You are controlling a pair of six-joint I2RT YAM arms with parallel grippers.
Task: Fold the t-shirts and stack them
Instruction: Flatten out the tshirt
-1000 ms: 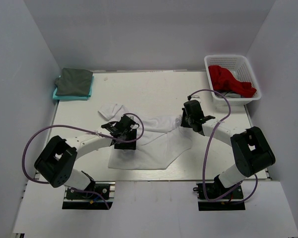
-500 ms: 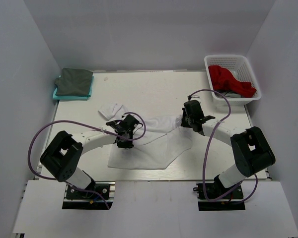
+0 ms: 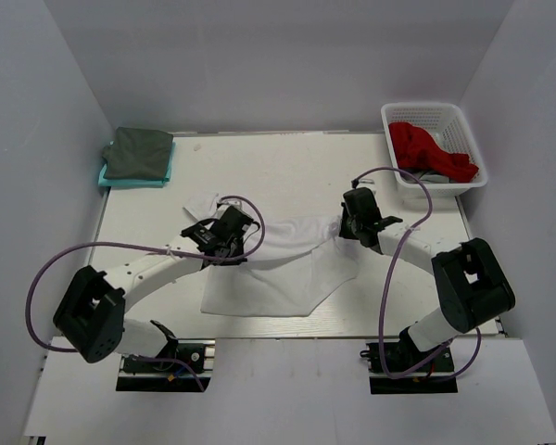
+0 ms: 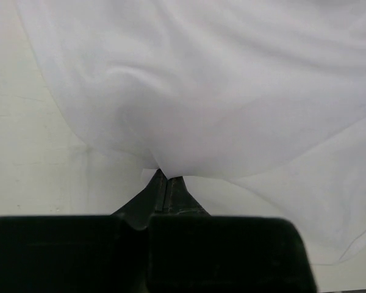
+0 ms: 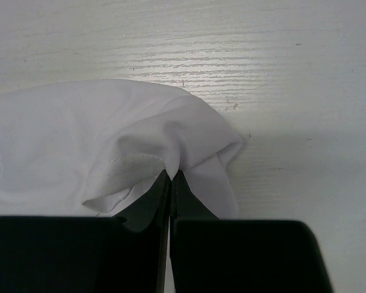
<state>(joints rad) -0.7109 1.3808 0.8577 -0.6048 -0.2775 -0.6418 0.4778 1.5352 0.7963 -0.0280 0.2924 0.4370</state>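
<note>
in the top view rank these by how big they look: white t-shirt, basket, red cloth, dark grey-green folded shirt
1. white t-shirt
2. basket
3. red cloth and dark grey-green folded shirt: they look about alike, so not ranked against each other

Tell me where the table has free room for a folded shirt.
Widest bare patch: the far side of the table, between the folded stack and the basket. A smaller one: just nearer than the stack. Crowded: the middle, where left gripper and right gripper pinch the white t-shirt.
</note>
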